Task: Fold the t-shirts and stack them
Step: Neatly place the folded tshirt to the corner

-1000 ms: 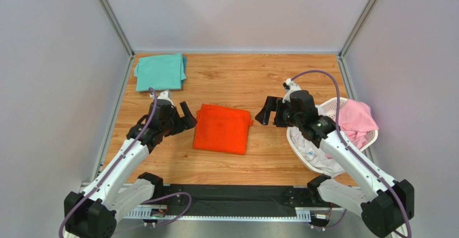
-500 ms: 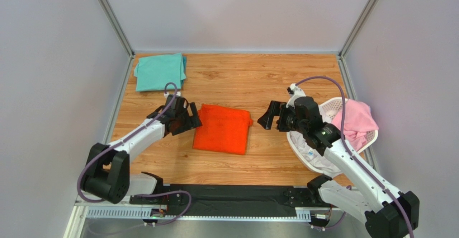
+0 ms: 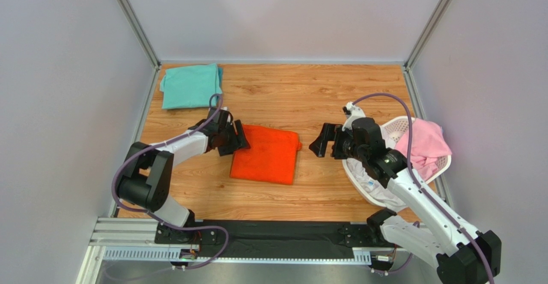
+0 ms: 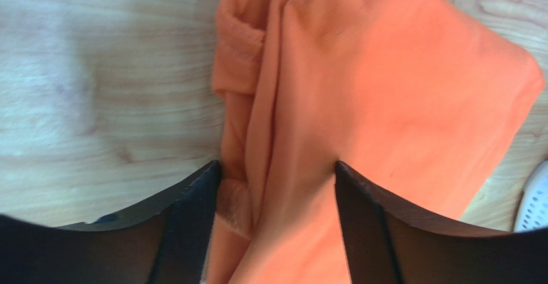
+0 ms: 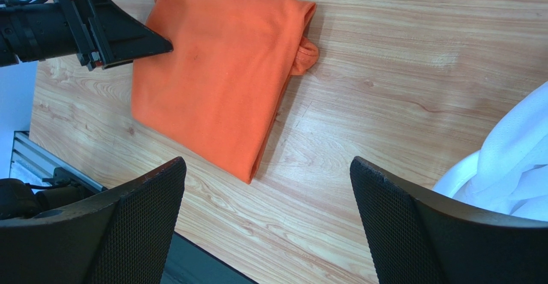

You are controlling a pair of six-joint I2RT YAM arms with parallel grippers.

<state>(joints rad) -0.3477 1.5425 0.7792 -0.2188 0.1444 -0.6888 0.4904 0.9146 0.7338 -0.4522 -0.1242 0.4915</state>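
A folded orange-red t-shirt (image 3: 267, 154) lies mid-table; it also shows in the left wrist view (image 4: 399, 91) and the right wrist view (image 5: 219, 85). My left gripper (image 3: 237, 137) is at its left edge, jaws apart with the bunched cloth edge between them (image 4: 276, 175). My right gripper (image 3: 319, 144) is open and empty, hovering to the right of the shirt (image 5: 267, 163). A folded teal-green t-shirt (image 3: 191, 85) lies at the back left. A pink t-shirt (image 3: 424, 144) and a white one (image 3: 379, 184) sit in the basket.
The white perforated basket (image 3: 411, 122) stands at the table's right edge, beside my right arm. Grey walls enclose the table on the left, back and right. A black strip runs along the near edge (image 3: 276, 236).
My left gripper has moved right and forward to the orange shirt's left edge, and its jaws now straddle the cloth. My right gripper has shifted slightly toward the near right.
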